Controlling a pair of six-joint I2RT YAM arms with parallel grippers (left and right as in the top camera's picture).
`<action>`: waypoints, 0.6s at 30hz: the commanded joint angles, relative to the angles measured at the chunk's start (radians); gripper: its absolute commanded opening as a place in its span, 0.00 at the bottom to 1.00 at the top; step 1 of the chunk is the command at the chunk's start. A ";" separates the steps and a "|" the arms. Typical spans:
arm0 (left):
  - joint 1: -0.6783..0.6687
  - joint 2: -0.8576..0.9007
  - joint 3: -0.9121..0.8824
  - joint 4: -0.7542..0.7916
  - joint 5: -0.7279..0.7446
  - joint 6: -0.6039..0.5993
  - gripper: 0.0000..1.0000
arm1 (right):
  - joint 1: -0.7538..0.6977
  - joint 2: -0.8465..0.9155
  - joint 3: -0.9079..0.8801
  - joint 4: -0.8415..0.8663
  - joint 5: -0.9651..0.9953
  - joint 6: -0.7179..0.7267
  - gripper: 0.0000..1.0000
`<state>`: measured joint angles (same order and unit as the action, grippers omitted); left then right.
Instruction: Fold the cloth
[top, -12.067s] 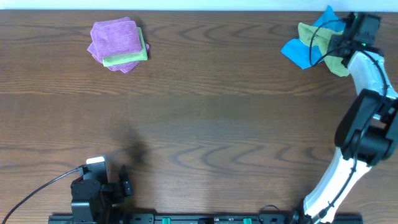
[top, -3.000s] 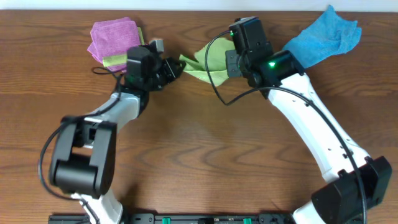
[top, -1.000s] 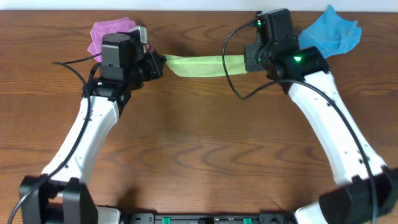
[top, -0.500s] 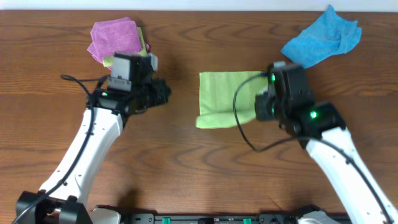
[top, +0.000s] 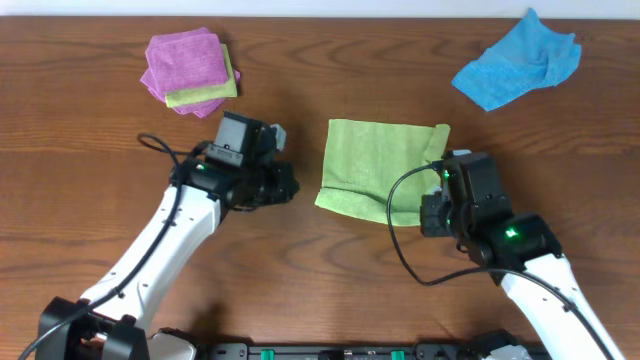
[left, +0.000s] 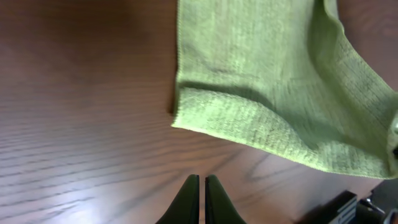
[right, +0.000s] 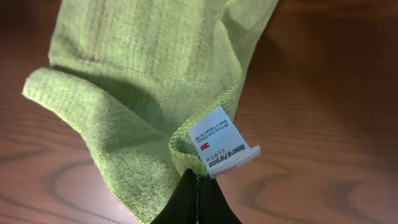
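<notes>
The yellow-green cloth lies mostly flat on the table's middle, its near edge rumpled and partly turned up. My right gripper is shut on the cloth's near right corner, next to a white label; in the right wrist view the cloth spreads away from the pinching right gripper. My left gripper sits just left of the cloth, apart from it. In the left wrist view the left gripper is shut with nothing between its fingers, and the cloth lies ahead on the wood.
A stack of purple cloths with a small green one between them sits at the far left. A crumpled blue cloth lies at the far right. Bare brown wood surrounds the cloth.
A second ago the cloth hung stretched between both grippers at the far side. It has since come down onto the table nearer me; the left gripper has let go, the right still holds its corner.
</notes>
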<state>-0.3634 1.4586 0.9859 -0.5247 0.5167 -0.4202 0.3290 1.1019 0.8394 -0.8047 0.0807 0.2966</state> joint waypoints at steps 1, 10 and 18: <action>-0.021 -0.008 -0.053 0.037 0.001 -0.083 0.10 | -0.008 -0.012 -0.010 0.000 0.027 0.024 0.01; -0.025 -0.008 -0.317 0.381 0.105 -0.278 0.62 | -0.008 -0.012 -0.010 0.000 0.017 0.025 0.01; -0.026 -0.007 -0.396 0.544 0.051 -0.348 0.63 | -0.008 -0.012 -0.009 0.012 -0.008 0.033 0.01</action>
<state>-0.3874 1.4570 0.6098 0.0048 0.5964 -0.7300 0.3290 1.1000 0.8349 -0.7986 0.0807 0.3061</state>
